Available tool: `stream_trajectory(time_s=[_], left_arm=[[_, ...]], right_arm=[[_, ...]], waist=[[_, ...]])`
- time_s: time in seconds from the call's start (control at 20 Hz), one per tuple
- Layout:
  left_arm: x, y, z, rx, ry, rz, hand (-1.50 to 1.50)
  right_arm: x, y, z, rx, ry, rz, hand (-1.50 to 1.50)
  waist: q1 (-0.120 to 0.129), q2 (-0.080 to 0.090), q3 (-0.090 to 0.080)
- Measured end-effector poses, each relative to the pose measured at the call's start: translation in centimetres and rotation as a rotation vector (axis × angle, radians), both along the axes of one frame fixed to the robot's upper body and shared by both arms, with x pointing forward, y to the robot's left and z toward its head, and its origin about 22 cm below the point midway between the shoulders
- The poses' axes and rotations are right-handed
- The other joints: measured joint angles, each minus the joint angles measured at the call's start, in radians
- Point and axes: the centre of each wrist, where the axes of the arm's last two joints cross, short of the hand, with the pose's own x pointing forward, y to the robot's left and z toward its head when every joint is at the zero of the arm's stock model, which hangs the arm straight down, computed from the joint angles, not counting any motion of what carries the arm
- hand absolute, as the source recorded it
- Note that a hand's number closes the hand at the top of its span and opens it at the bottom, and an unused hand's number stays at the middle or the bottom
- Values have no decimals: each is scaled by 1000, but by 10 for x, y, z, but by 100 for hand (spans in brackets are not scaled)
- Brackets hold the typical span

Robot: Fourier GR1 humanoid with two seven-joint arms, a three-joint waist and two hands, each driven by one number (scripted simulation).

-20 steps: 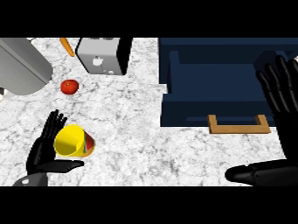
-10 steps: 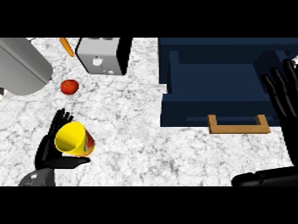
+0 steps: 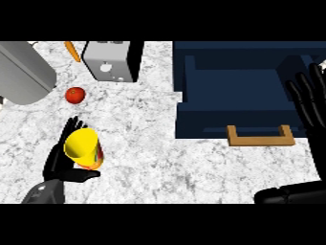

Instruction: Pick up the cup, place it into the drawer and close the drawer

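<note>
Moved right since before, left robot hand (image 3: 61, 158) is open beside yellow cup (image 3: 81, 146) on desk (image 3: 158, 158), ready for grasping, then carrying to open drawer (image 3: 236, 91); right robot hand (image 3: 319, 103) rests open.

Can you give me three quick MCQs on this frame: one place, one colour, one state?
1. Where is the tomato?
A. beyond the cup
B. in the drawer
C. on the toaster

2. What colour is the drawer handle?
A. red
B. tan
C. white

3. What is the left hand doing?
A. resting closed
B. pulling the handle
C. reaching for the cup

Key: 1 A, it lies on the counter past the cup. 2 B, tan bar on the dark blue front. 3 C, thumb and fingers are open beside the yellow cup.
</note>
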Motion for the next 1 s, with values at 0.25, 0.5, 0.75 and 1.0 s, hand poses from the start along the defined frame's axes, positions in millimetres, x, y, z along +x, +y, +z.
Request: stream_trajectory(time_s=[0.25,0.5,0.75,1.0], left_arm=[[-2,-2,-3,-40,-4,-30,150],[2,-7,0,-35,-55,-29,150],[5,-14,3,-14,-123,26,150],[10,-20,7,-11,-186,155,150]], right_arm=[[-1,2,5,3,-4,-3,-150],[0,2,-2,0,-5,-10,-150],[4,-1,-2,2,-11,-14,-150],[0,-4,0,-8,-7,-9,-150]], waist=[[1,0,0],[2,0,0],[5,-1,0],[4,-1,1]])
